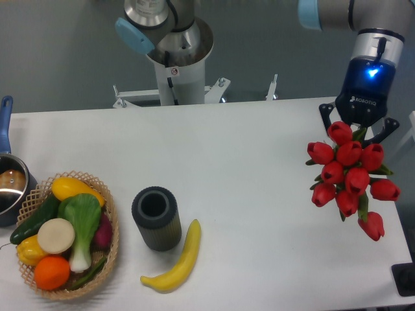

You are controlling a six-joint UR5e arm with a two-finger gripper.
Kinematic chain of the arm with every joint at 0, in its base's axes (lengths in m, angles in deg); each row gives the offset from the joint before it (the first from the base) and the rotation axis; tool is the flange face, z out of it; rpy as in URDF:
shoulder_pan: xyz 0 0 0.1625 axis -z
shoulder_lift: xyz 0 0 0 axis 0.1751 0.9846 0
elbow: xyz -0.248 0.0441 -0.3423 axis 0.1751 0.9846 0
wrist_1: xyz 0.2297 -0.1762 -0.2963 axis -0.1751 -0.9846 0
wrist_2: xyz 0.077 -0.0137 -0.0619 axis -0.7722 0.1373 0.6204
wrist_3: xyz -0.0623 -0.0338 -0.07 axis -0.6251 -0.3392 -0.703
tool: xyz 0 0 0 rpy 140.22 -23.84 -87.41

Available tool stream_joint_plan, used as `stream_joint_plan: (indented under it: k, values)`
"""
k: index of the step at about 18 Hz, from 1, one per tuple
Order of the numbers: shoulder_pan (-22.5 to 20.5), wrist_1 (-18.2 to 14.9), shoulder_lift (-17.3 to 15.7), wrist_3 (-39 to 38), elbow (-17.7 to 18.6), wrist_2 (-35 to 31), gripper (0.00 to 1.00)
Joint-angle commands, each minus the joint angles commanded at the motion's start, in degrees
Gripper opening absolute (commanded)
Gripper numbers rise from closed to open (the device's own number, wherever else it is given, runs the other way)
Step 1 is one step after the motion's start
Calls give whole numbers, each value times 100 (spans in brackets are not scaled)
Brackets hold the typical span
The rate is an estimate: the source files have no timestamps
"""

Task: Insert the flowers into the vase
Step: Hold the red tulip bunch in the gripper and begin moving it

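Single fixed camera, high front view, facing arm base across table

Pot cut by left edge, end effector fingertips hidden behind flowers

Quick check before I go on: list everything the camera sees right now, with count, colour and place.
flowers: one bunch, about ten red buds, green stems; far right, under the gripper
vase: one, dark grey, ribbed; front centre-left, mouth open
banana: one, yellow; just right of the vase
basket: one, tan wicker; front left, holding mixed produce
bok choy: one, green and white; in the basket
orange: one, orange; basket's front
pot: one, metal, blue handle; left edge
table: one, white
gripper: one, black, blue light; fingers around the top of the bunch; it is closed on the bunch
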Motion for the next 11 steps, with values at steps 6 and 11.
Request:
stream_joint_plan:
  k: [6, 11]
  values:
    - [9, 0, 0, -26, 61, 166, 25]
    - [-9, 0, 0, -26, 70, 229, 25]
